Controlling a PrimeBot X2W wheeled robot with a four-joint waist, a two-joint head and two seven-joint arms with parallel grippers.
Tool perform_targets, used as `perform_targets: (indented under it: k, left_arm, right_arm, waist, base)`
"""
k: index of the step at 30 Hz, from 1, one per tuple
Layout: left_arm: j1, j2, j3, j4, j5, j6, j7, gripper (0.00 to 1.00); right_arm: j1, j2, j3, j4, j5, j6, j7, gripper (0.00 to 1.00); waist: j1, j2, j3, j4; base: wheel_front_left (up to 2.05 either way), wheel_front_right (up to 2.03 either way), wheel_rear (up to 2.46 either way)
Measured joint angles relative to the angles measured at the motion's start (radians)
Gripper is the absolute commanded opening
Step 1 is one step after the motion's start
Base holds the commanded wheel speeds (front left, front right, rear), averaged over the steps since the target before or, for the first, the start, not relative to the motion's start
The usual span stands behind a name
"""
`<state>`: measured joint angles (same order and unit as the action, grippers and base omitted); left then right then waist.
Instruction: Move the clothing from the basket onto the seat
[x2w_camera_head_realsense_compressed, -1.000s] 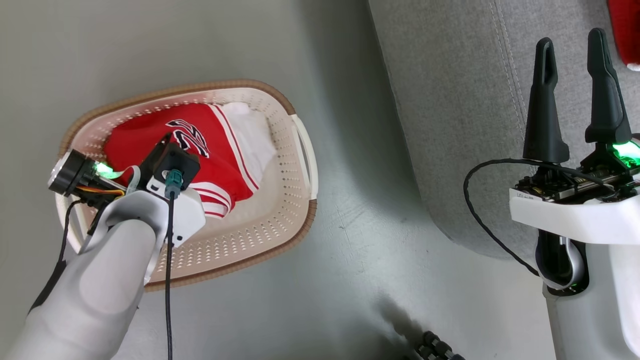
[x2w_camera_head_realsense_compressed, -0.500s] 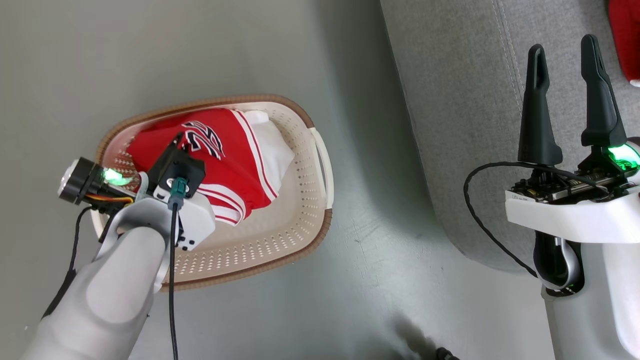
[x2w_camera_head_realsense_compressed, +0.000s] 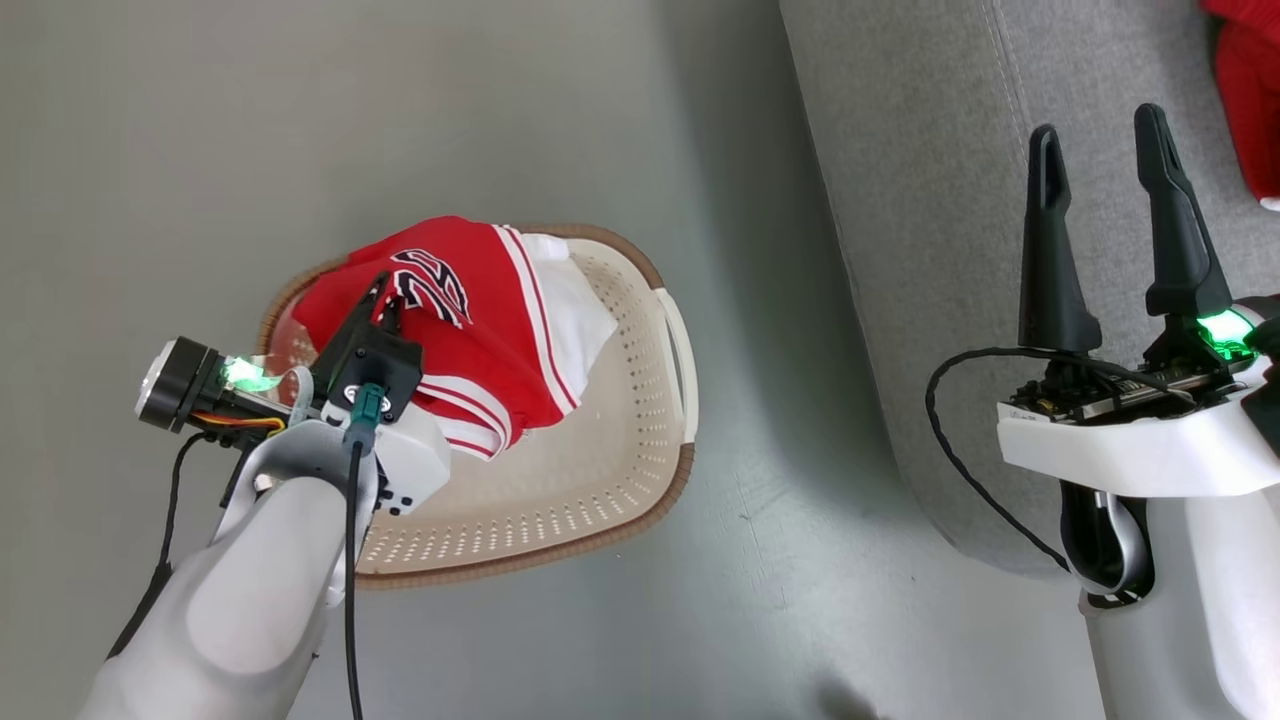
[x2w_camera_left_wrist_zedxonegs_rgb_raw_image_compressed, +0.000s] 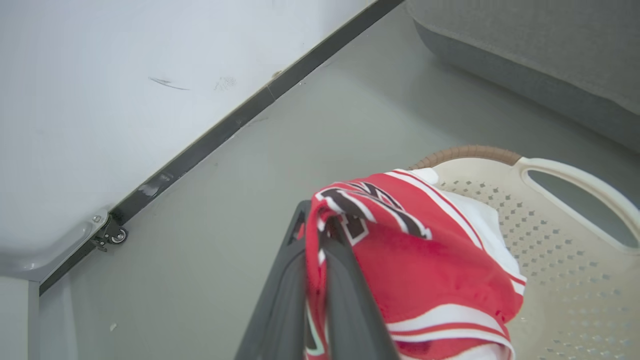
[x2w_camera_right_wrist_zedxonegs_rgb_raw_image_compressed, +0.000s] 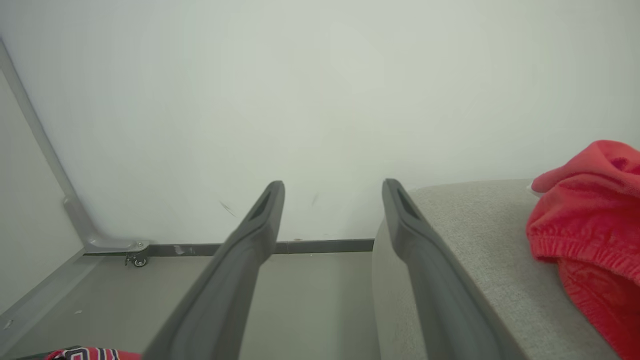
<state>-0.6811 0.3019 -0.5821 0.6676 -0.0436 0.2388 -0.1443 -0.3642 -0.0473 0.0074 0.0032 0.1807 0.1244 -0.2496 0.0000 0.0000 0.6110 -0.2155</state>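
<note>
Head view: my left gripper (x2w_camera_head_realsense_compressed: 378, 290) is closed tight on the red jersey (x2w_camera_head_realsense_compressed: 480, 340), pinching a fold right by the black-white lettering. The jersey is bunched up over the basket (x2w_camera_head_realsense_compressed: 640, 490). Its top edge covers the basket's far-left brown rim, and the striped trim hangs down over the perforated inside, just beside my wrist. A white part of the fabric shows on the jersey's right side, inside the basket. The basket sits on the grey floor (x2w_camera_head_realsense_compressed: 600, 120), near the seat (x2w_camera_head_realsense_compressed: 920, 200) but apart from it, with one white handle facing the seat.

My right gripper (x2w_camera_head_realsense_compressed: 1095, 125) is wide open and holding nothing. Its two fingers point up, over the seat's front edge beside the stitched seam. The other red garment (x2w_camera_head_realsense_compressed: 1250, 100) lies on the seat at the top right corner, apart from my right fingers.

Left wrist view: both fingers are pressed together with red cloth squeezed between them. The lettering is wrapped over the fingertips and the rest of the jersey hangs to the right over the basket wall. The white wall (x2w_camera_left_wrist_zedxonegs_rgb_raw_image_compressed: 100, 75), dark baseboard (x2w_camera_left_wrist_zedxonegs_rgb_raw_image_compressed: 240, 125) and a small caster (x2w_camera_left_wrist_zedxonegs_rgb_raw_image_compressed: 118, 236) are behind.

Right wrist view: the fingers are spread apart with a bare gap between them. The seat top is on the right, and the other red garment is crumpled on it, gathered elastic edge showing.
</note>
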Motion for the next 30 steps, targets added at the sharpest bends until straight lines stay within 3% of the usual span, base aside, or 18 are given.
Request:
perform_targets:
  k: [15, 30]
  left_arm:
    - [0.045, -0.018, 0.012, -0.083, -0.018, 0.025, -0.041, 0.0]
    - [0.097, -0.034, 0.023, -0.175, -0.053, 0.044, -0.073, 0.0]
  right_arm:
    - [0.024, -0.024, 0.02, 0.041, -0.013, 0.0, -0.006, 1.0]
    - [0.057, -0.095, 0.119, 0.115, -0.024, 0.0, -0.006, 1.0]
  waist:
    - [0.0, 0.0, -0.101, 0.055]
    - [0.0, 0.0, -0.223, 0.115]
  base:
    - [0.0, 0.0, 0.0]
    - [0.0, 0.0, 0.0]
